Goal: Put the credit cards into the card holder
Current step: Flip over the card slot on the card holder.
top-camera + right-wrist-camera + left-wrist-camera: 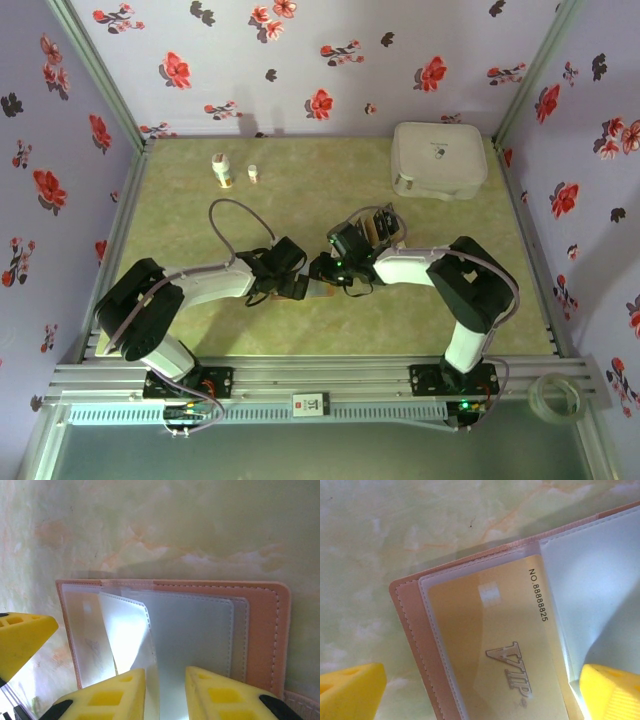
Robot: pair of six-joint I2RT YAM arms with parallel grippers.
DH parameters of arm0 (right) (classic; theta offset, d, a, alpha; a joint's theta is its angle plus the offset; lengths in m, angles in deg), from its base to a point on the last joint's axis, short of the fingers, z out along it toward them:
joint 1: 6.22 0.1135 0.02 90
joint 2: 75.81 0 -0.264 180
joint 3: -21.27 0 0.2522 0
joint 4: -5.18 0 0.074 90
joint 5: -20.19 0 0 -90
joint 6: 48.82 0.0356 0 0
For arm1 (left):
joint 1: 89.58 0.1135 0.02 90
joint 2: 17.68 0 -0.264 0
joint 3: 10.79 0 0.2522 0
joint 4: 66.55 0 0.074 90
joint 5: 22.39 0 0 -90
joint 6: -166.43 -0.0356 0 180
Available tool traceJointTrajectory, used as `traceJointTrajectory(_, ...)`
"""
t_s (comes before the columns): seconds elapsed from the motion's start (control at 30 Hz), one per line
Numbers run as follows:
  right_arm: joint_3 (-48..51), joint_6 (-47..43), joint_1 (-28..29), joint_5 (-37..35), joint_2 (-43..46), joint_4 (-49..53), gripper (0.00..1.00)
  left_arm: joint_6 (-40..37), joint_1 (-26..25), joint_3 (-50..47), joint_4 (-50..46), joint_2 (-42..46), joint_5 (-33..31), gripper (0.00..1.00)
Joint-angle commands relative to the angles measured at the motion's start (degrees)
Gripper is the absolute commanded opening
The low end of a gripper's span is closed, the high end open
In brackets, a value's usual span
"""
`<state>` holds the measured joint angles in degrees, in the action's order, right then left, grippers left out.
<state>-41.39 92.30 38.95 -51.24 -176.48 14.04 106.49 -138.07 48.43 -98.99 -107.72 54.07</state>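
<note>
The card holder (412,630) lies open on the table, between the two grippers (312,291). A gold credit card (490,645) marked VIP sits in its left clear sleeve. My left gripper (480,695) is open, its yellow fingers (350,690) straddling that page. My right gripper (165,695) hovers low over the holder's (262,630) right page, jaws a narrow gap apart. A raised clear sleeve leaf (127,635) runs down between them, touching the left pad (107,697) and not pinched. More credit cards (375,225) stand in a rack behind the right wrist.
A large white rounded case (440,160) stands at the back right. Two small bottles (222,170) stand at the back left. A tape roll (558,395) lies off the table at the front right. Floral walls close in three sides.
</note>
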Motion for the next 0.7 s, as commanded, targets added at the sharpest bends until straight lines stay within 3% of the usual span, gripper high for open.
traceJointTrajectory(0.0,-0.2,0.7,0.8,1.8,-0.5,-0.6,0.26,1.1,-0.3,-0.5,-0.4,0.0,-1.6,1.00)
traceJointTrajectory(0.67,-2.1,3.2,1.1,4.5,-0.8,-2.8,0.29,0.8,-0.3,0.8,-1.5,4.4,-1.7,1.00)
